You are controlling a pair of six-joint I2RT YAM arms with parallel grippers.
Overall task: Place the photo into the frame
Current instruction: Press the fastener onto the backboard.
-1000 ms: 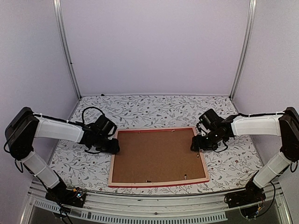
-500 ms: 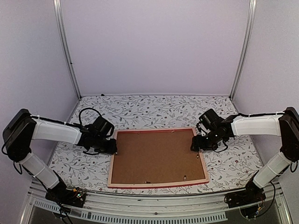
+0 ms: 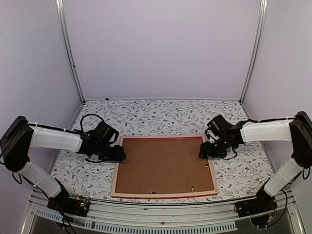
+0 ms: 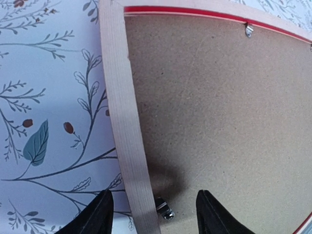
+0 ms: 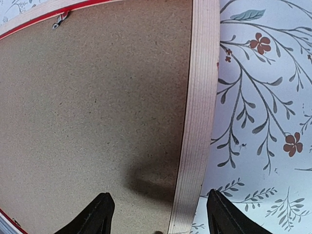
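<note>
From above, the red frame (image 3: 165, 194) lies face down mid-bench (image 3: 161, 114), with the brown backing board (image 3: 163, 165) seated inside its rails. The left pincer (image 3: 118, 155) hangs at the left rail, the right pincer (image 3: 202, 152) at the right. There is no photo on show; it is probably under the board already, though that cannot be confirmed.

Left wrist view: the jaws are spread astride the pale wood rail, gripping nothing, with a metal tab (image 4: 165, 211) between them.

Right wrist view: the jaws are wide too, one either side of the rail, and empty.

Insertion looks done. Securing the tabs and turning the frame face up seem to be what is left.
</note>
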